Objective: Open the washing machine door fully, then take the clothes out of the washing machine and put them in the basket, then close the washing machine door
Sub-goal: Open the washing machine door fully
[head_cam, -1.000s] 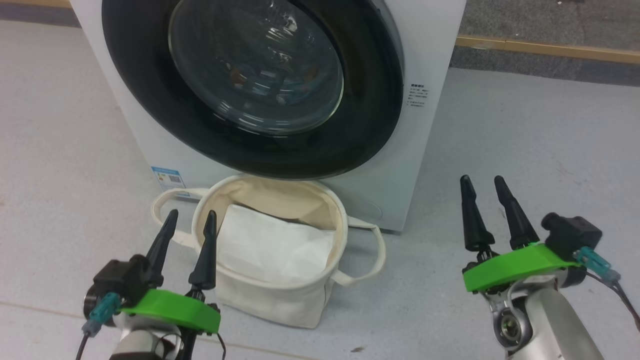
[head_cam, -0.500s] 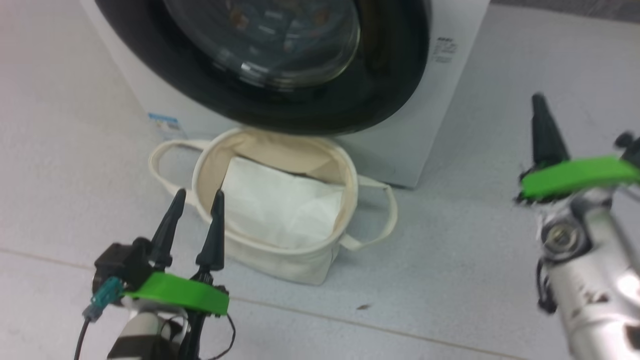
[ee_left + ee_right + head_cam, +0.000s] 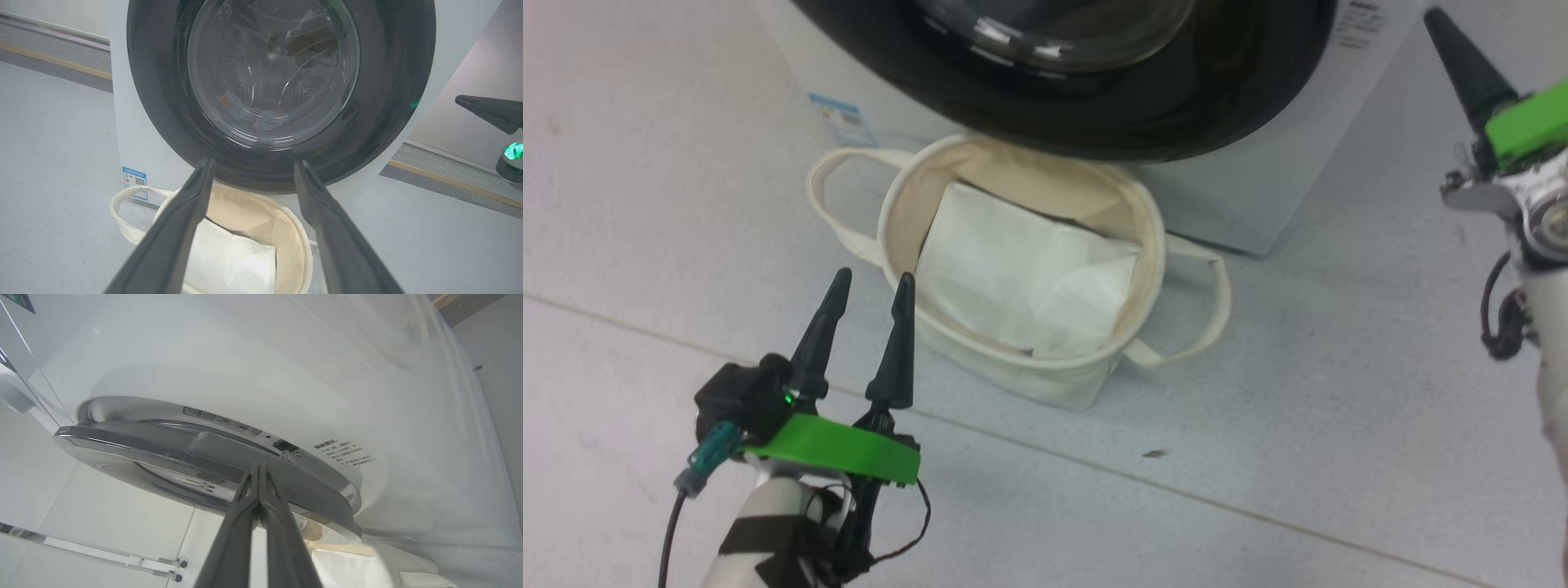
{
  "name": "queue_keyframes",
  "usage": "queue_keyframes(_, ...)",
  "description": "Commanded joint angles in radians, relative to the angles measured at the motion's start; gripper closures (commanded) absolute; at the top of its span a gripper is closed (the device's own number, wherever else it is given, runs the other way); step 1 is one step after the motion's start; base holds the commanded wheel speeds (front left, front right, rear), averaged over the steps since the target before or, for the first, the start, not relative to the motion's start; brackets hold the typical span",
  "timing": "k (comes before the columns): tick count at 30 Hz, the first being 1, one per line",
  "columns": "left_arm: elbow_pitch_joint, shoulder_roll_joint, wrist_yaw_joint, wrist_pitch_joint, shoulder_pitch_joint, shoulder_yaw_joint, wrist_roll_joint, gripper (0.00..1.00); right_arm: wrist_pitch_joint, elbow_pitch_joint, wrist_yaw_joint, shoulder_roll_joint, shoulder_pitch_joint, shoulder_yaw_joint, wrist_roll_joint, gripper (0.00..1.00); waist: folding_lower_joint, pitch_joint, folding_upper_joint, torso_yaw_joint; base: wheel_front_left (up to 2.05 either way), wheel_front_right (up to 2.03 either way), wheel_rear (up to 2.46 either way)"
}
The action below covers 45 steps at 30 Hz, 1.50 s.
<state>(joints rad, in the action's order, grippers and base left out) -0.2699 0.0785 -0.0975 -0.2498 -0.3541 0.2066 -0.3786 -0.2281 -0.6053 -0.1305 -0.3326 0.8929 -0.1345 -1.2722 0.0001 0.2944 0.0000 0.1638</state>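
Observation:
The washing machine (image 3: 1258, 204) stands white ahead of me. The washing machine door (image 3: 163, 102) stands slightly ajar, black rim and domed glass. Through the glass, blue clothes (image 3: 261, 120) with orange marks lie low in the drum. The cream basket (image 3: 1013, 376) stands on the floor under the door. My left gripper (image 3: 870, 282) is open and empty, just in front of the basket's near-left rim. My right gripper (image 3: 1436, 18) is shut on nothing, raised at the machine's right. In the right wrist view, the right gripper (image 3: 258, 467) points at the door's rim beside the latch.
A flat white folded sheet (image 3: 1029, 278) lies in the basket. The basket's two loop handles (image 3: 1213, 302) stick out left and right. Grey floor (image 3: 1298, 425) spreads around, crossed by a thin seam. A blue label (image 3: 837, 114) sits low on the machine's front.
The head camera has tilted down and shifted. My right gripper has shut and moved toward the door's right edge. My left gripper stays open by the basket.

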Motion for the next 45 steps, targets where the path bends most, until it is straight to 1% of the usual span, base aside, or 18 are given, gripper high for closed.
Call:
queue_keyframes(1, 0.034, 0.002, -0.006, -0.012, -0.038, -0.038, 0.014, 0.0, -0.038, -0.001, 0.0, -0.02, 0.074, -0.012, -0.027, 1.0, 0.0, 0.035, 0.0, 0.024, 0.0, 0.0, 0.0)
queue_keyframes(3, 0.034, -0.002, -0.008, -0.012, -0.042, -0.037, 0.017, 0.0, -0.052, -0.016, 0.0, -0.023, 0.096, -0.012, -0.036, 1.0, 0.0, 0.044, 0.0, 0.029, 0.0, 0.0, 0.0)
queue_keyframes(9, 0.031, -0.018, -0.019, -0.012, -0.065, -0.025, 0.028, 0.0, -0.103, -0.113, 0.0, -0.032, 0.235, -0.012, -0.063, 1.0, 0.0, 0.1, 0.0, 0.061, 0.0, 0.0, 0.0)
queue_keyframes(13, 0.026, -0.023, -0.023, -0.012, -0.076, -0.023, 0.029, 0.0, -0.123, -0.172, 0.0, -0.035, 0.303, -0.033, -0.05, 1.0, 0.0, 0.119, 0.0, 0.081, 0.0, 0.0, 0.0)
queue_keyframes(18, 0.025, -0.027, -0.027, -0.012, -0.079, -0.021, 0.026, 0.0, -0.138, -0.214, 0.0, -0.029, 0.348, -0.059, -0.045, 1.0, 0.0, 0.122, 0.0, 0.103, 0.0, 0.0, 0.0)
queue_keyframes(23, 0.022, -0.028, -0.028, -0.012, -0.076, -0.012, 0.008, 0.0, -0.167, -0.217, 0.0, -0.018, 0.355, -0.08, -0.064, 1.0, 0.0, 0.111, 0.0, 0.117, 0.0, 0.0, 0.0)
queue_keyframes(28, 0.011, -0.028, -0.025, -0.012, -0.06, -0.009, -0.001, 0.0, -0.218, -0.196, 0.0, -0.009, 0.307, -0.105, -0.096, 1.0, 0.0, 0.068, 0.0, 0.121, 0.0, 0.0, 0.0)
queue_keyframes(34, -0.005, -0.028, -0.025, -0.012, -0.024, -0.018, 0.009, 0.0, -0.291, -0.143, 0.0, 0.022, 0.196, -0.141, -0.148, 1.0, 0.0, -0.013, 0.0, 0.117, 0.0, 0.0, 0.0)
queue_keyframes(39, -0.024, -0.028, -0.026, -0.012, 0.016, -0.036, 0.032, 0.0, -0.337, -0.063, 0.0, 0.065, 0.084, -0.188, -0.179, 1.0, 0.0, -0.089, 0.0, 0.113, 0.0, 0.0, 0.0)
queue_keyframes(45, -0.04, -0.025, -0.028, -0.012, 0.067, -0.058, 0.051, 0.0, -0.338, 0.023, 0.0, 0.122, -0.043, -0.249, -0.188, 1.0, 0.0, -0.171, 0.0, 0.119, 0.0, 0.0, 0.0)
